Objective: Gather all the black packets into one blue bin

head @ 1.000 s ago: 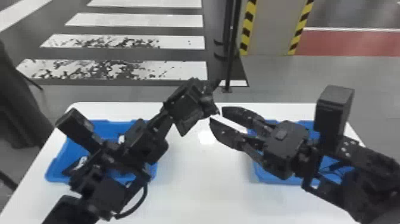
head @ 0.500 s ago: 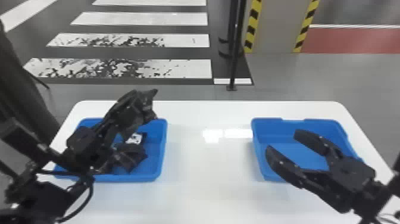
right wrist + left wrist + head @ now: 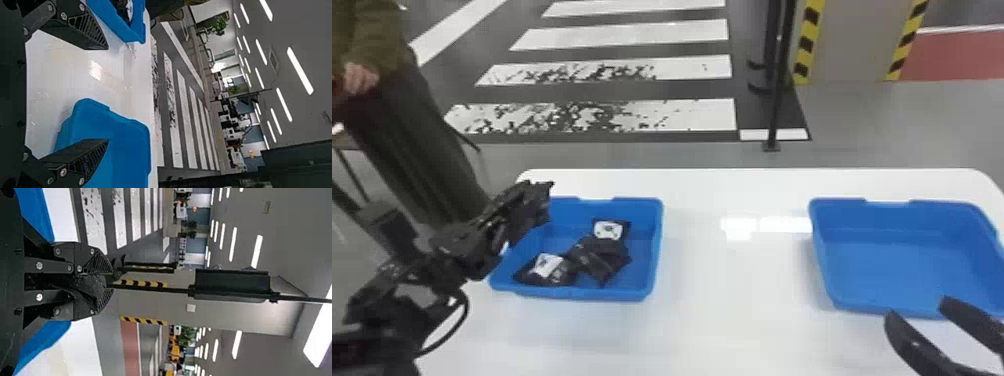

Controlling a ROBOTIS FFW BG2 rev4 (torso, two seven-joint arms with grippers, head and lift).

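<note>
The black packets (image 3: 599, 257) lay in a small heap in the left blue bin (image 3: 654, 250), two with white labels facing up, leaning toward the near wall and middle, with some blue floor around them. Its right wall stood well apart from the right blue bin (image 3: 907, 220), and a broad stretch of white table (image 3: 732, 300) ran between the two. A narrower strip of tabletop separated both bins from the far edge, and a dark pole (image 3: 777, 100) stood on the ground beyond it. The left gripper (image 3: 544, 200) was above the left bin's far left corner, its fingers nearly together with nothing between them. The right gripper (image 3: 917, 306) was by the right bin's near rim, its two fingers wide apart and holding nothing; whether they touched that rim, I could not tell.
</note>
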